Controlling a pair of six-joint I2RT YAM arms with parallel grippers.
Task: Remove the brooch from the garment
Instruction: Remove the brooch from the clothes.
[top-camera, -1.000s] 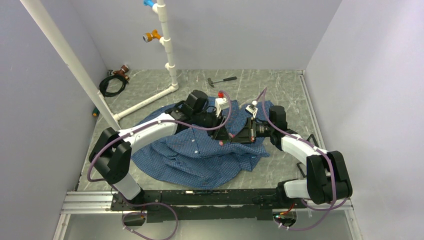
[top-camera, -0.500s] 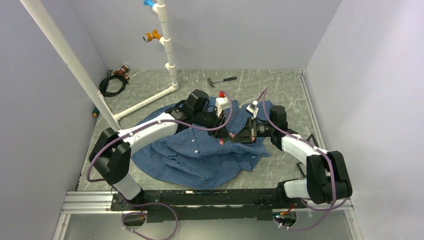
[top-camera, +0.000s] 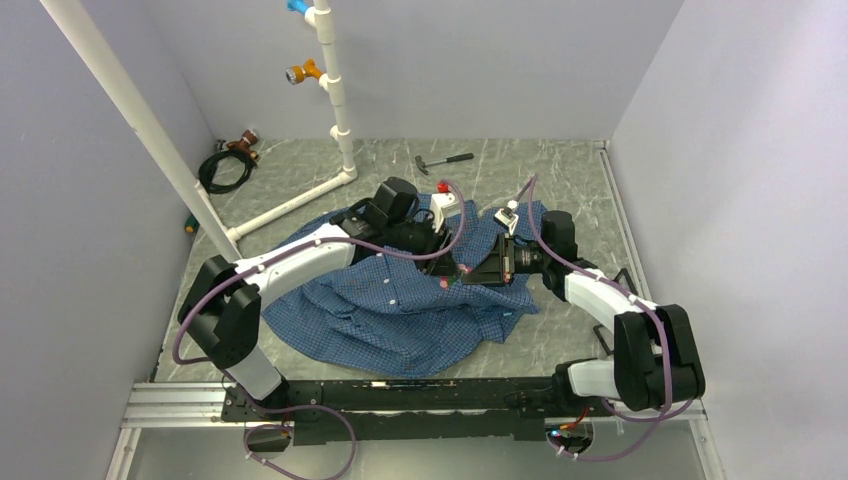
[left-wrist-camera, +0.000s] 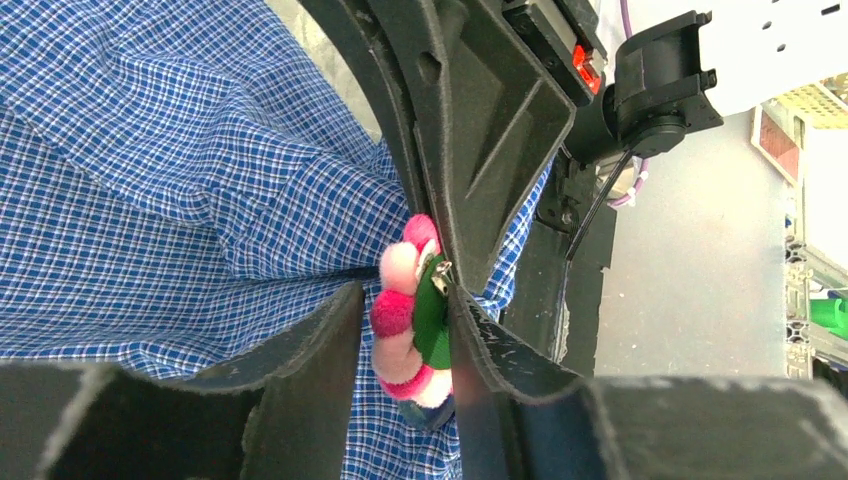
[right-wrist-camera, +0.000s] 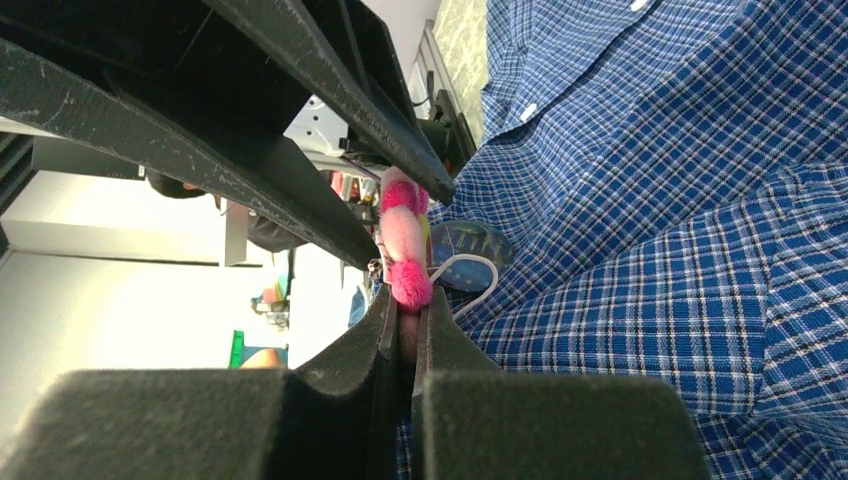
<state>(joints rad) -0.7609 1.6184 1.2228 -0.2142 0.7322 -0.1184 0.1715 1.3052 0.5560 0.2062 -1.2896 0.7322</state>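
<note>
Brooch (left-wrist-camera: 405, 315): a pink pompom flower with a green back. It stands up off the shirt (left-wrist-camera: 150, 180) near its middle, between both grippers. I cannot tell whether it is pinned or free.
Shirt: blue check, lying crumpled on the tabletop (top-camera: 560, 170) and bunched under the brooch where the arms meet.
Right gripper (right-wrist-camera: 403, 300): jaws pressed together with the tips at the brooch's lower edge. A sliver of it seems to be pinched between them. This grip likely steadies the piece and lifts it off the cloth.
Left gripper (left-wrist-camera: 402, 292): jaws apart, straddling the brooch from the opposite side. One finger lies against the green back; the other is just beside the pink petals and not clearly pressing.
Why two grippers: one anchors while the other works. Otherwise a small pinned thing would drag the loose cloth along.
Step in hand: probably getting a firm hold on the brooch to work it off the cloth.
Next move calls for: the left jaws to close squarely on the flower, then pull away from the shirt while the cloth is kept down.
Risk: the soft petals may squash and slip, the cloth may rise with the pin, and the crowded fingers may foul each other.
</note>
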